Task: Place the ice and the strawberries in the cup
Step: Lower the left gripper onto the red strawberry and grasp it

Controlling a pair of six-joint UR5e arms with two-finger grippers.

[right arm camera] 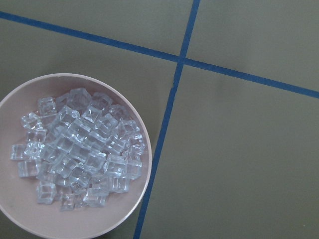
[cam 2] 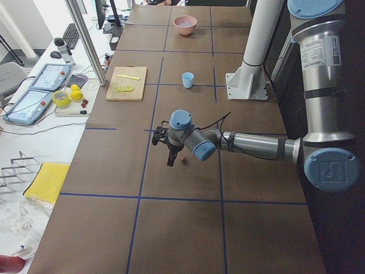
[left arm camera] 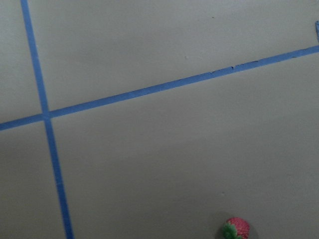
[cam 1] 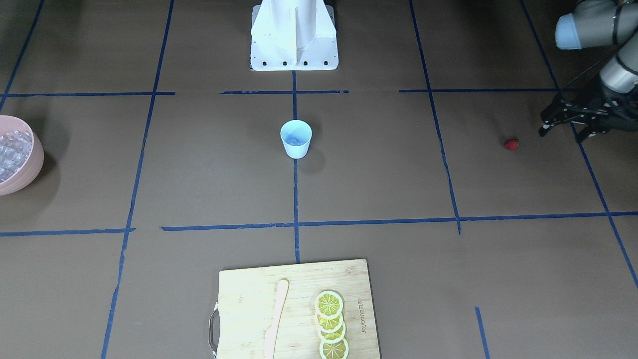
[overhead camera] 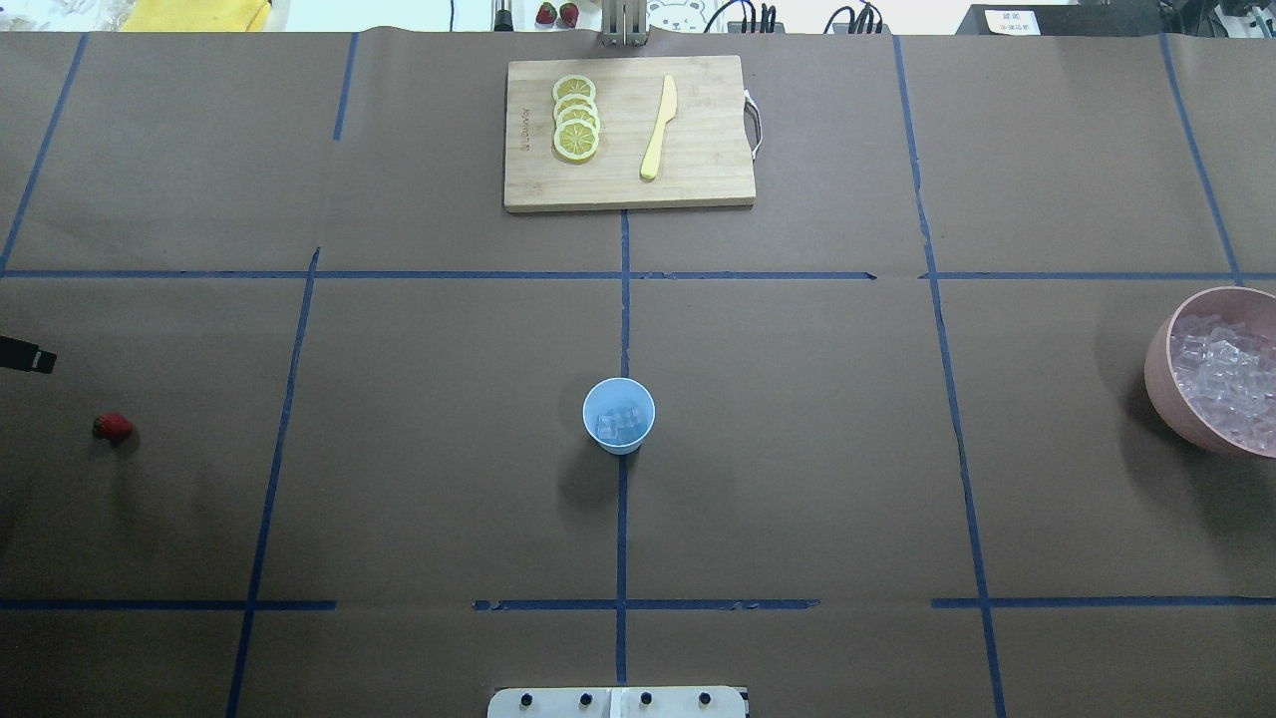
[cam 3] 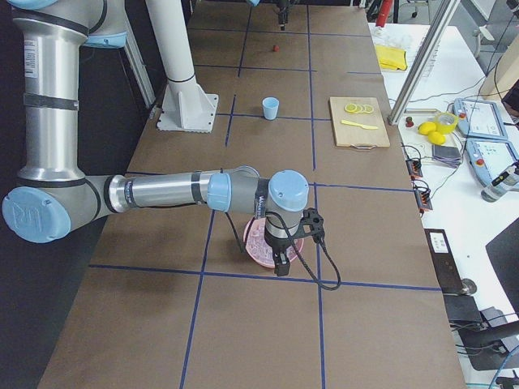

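brown table [overhead camera: 797, 449], blue tape grid [overhead camera: 449, 274], cup [overhead camera: 606, 392]

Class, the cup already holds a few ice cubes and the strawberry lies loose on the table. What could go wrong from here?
1. The strawberry is small and rounded. The left claw, off to one side of it, might nudge it so that it rolls away instead of being gripped.
2. The cup stands free and has a narrow mouth. A low or off-centre release could miss it or tip it, spilling the ice inside.
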